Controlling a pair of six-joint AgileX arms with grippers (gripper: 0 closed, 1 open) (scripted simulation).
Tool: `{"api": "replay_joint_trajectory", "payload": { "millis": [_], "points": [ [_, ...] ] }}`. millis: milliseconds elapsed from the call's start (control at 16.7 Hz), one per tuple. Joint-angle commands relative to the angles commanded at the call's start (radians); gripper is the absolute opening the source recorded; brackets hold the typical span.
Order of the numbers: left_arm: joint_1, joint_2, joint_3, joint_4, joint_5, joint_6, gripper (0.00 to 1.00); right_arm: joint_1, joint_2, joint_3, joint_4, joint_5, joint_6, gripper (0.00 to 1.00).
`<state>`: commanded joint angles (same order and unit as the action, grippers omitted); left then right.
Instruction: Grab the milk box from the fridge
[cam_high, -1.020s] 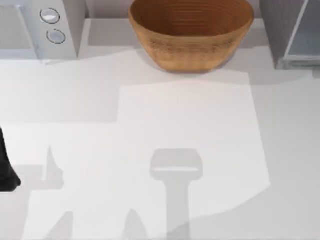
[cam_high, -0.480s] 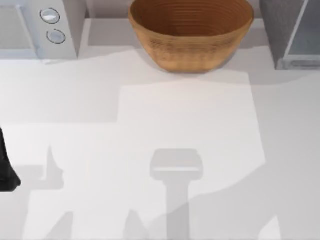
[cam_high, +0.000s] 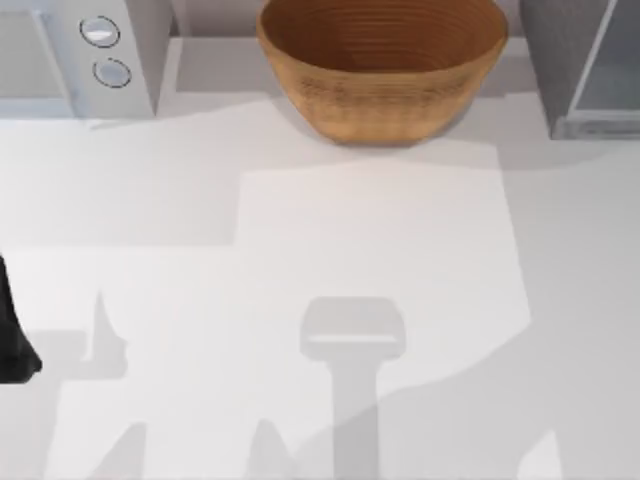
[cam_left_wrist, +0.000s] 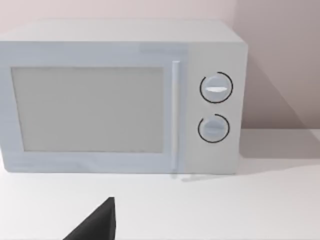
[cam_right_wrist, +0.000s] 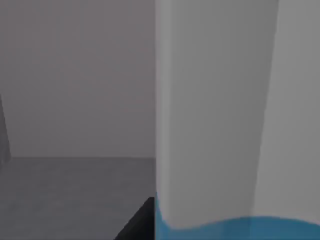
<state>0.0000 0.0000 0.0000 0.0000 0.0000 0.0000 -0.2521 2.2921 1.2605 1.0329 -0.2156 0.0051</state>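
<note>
Close up, the right wrist camera faces the milk box (cam_right_wrist: 215, 125) inside the fridge (cam_right_wrist: 75, 90); jaw state unclear. Left arm (cam_high: 12, 340) sits parked at the table's left edge.

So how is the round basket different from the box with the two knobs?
The wicker basket is brown, round and open on top; the knob box is pale, square-cornered and has its door shut. The basket stands mid-table, the knob box toward the table's left. Both stand at the table's back edge.

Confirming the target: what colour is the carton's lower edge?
Bright blue band under the white carton; right wrist view.
</note>
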Motion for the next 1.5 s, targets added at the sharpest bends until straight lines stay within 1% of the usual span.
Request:
{"api": "replay_joint_trajectory", "payload": {
  "millis": [420, 480, 1020, 1500],
  "points": [
    [0.0, 0.0, 0.0, 0.0, 0.0, 0.0, 1.0, 0.0, 0.0, 0.0, 0.0, 0.0, 0.0, 0.02],
    [0.0, 0.0, 0.0, 0.0, 0.0, 0.0, 1.0, 0.0, 0.0, 0.0, 0.0, 0.0, 0.0, 0.0],
    [0.0, 0.0, 0.0, 0.0, 0.0, 0.0, 1.0, -0.003, -0.005, 0.0, -0.002, 0.0, 0.002, 0.0],
    [0.0, 0.0, 0.0, 0.0, 0.0, 0.0, 1.0, -0.003, -0.123, 0.031, -0.155, -0.002, 0.003, 0.0]
  ]
}}
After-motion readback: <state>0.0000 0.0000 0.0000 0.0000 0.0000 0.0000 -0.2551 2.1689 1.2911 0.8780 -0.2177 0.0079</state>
